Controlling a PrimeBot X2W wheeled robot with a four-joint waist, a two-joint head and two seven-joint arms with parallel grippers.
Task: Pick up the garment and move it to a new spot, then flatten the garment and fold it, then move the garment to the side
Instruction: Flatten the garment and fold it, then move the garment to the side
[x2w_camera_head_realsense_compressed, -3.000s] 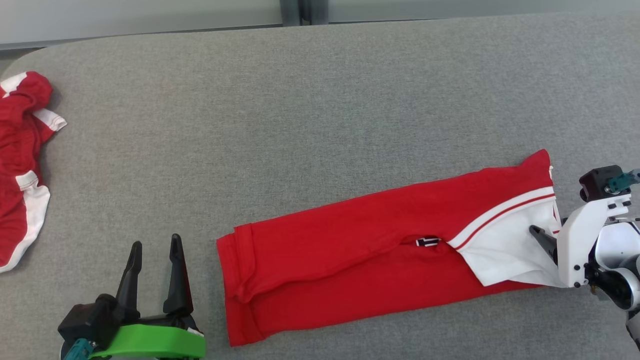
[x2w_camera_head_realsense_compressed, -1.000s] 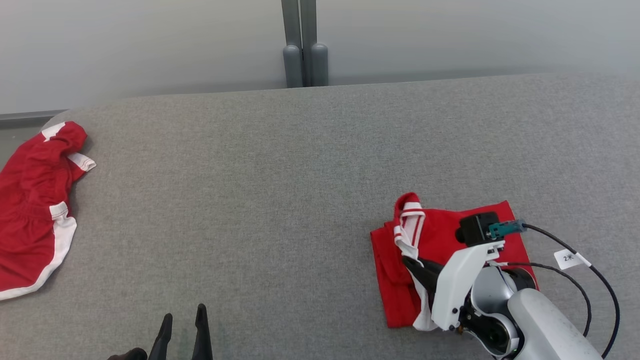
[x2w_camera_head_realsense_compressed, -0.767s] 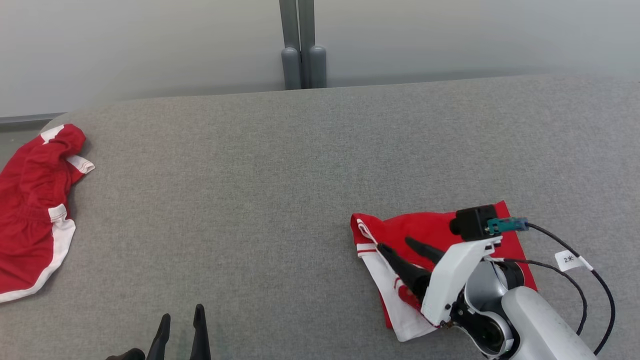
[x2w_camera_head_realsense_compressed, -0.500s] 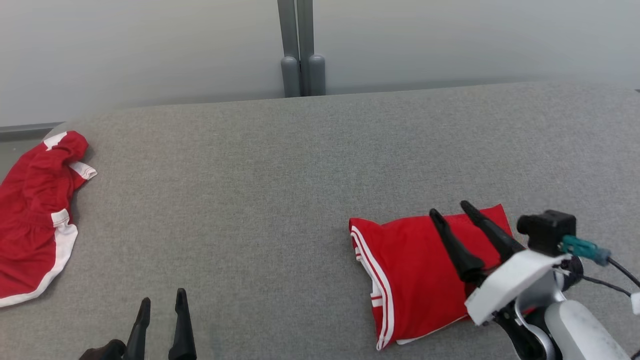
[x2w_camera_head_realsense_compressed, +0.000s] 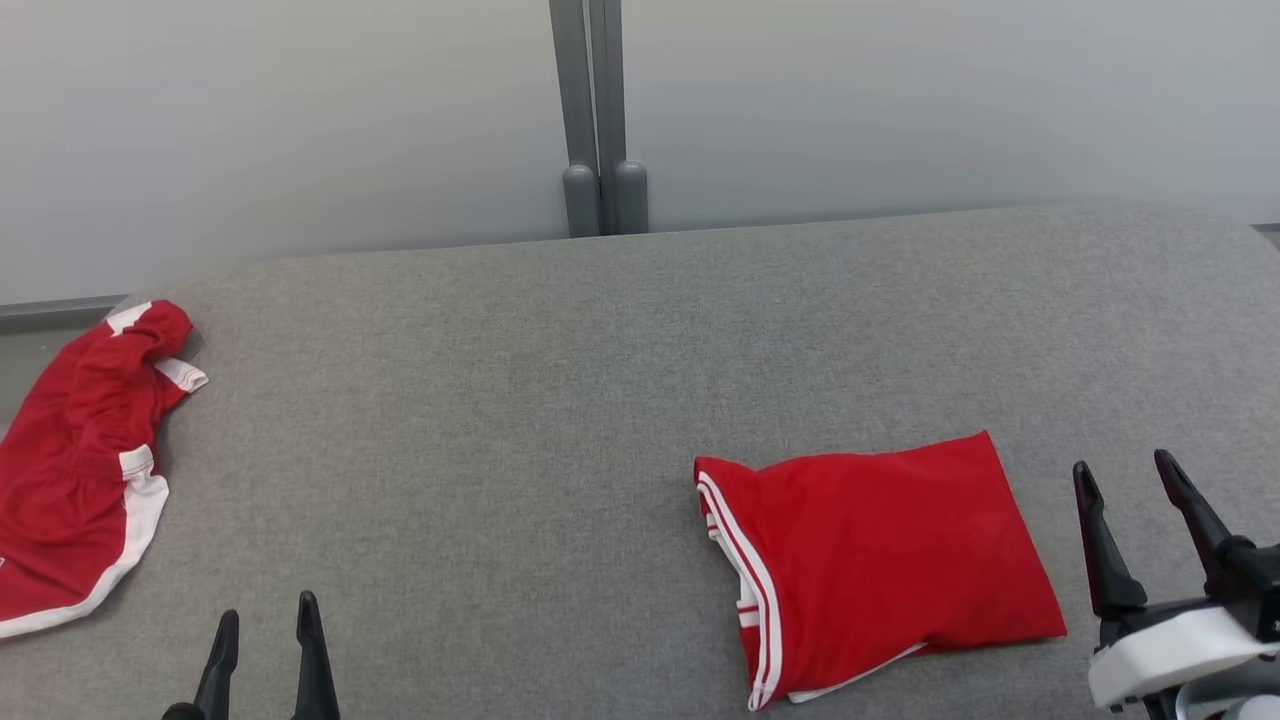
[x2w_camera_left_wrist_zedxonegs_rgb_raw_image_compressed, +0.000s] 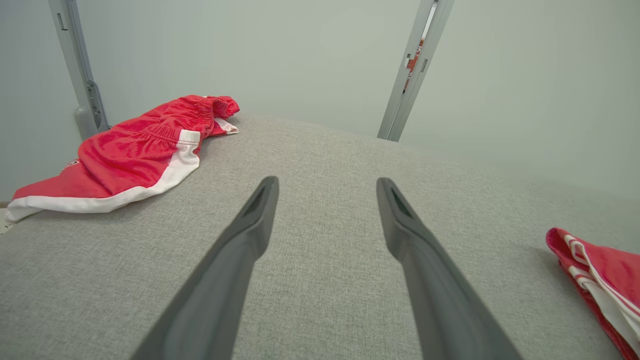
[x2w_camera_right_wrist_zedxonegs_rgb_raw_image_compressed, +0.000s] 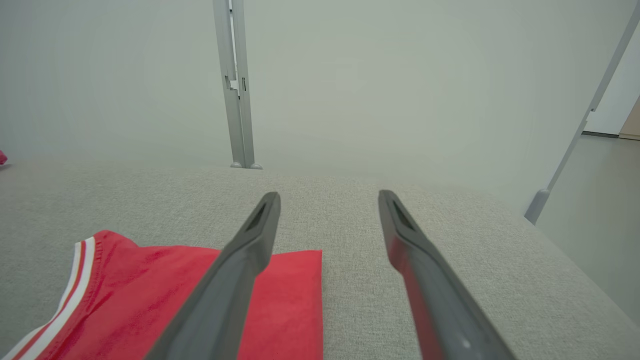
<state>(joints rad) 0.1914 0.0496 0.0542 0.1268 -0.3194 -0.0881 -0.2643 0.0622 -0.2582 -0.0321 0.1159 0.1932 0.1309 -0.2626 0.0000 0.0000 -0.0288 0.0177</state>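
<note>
Fold looks done to me: the garment (x2w_camera_head_realsense_compressed: 880, 560) sits as a tidy red packet on the counter (x2w_camera_head_realsense_compressed: 600, 350), in front of the grey post (x2w_camera_head_realsense_compressed: 590, 120) and off to its right. Your right claw (x2w_camera_head_realsense_compressed: 1122, 463) is spread wide with nothing in it, further right of the post than the garment and clear of it. Your left claw (x2w_camera_head_realsense_compressed: 267, 606) is open and empty too, nearer you and left of the post. So you're not moving it aside yet. You'll want to pinch all the layers at one edge, or the fold slides apart.
</note>
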